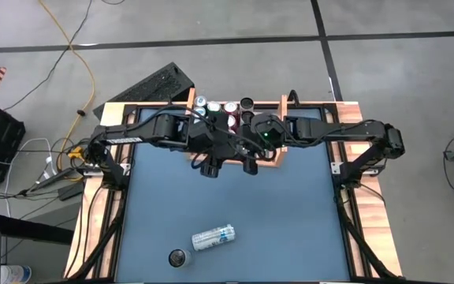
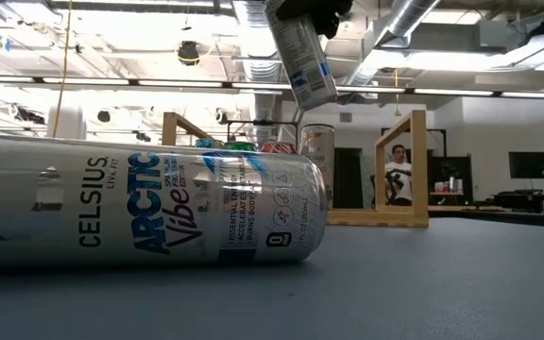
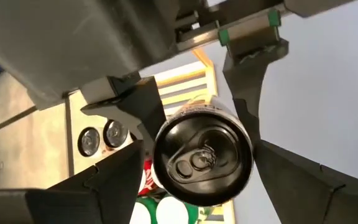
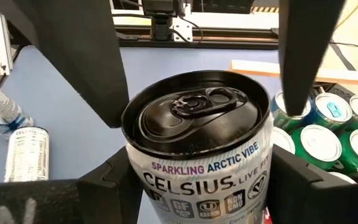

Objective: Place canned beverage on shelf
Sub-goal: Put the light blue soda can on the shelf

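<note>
Both grippers, left [image 3: 197,118] and right [image 4: 197,118], are around one can [image 4: 199,149] over the shelf [image 2: 399,165], but only the right holds it. Careless release could knock it into racked cans [image 4: 328,130].

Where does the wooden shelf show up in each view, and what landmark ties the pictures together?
High view: the shelf sits at top centre, largely under both arms.
Low view: background, centre to right.
Left wrist view: pale slats just above the picture's middle.
Right wrist view: a board edge at upper right.
Shared landmark: the standing cans in it.
</note>
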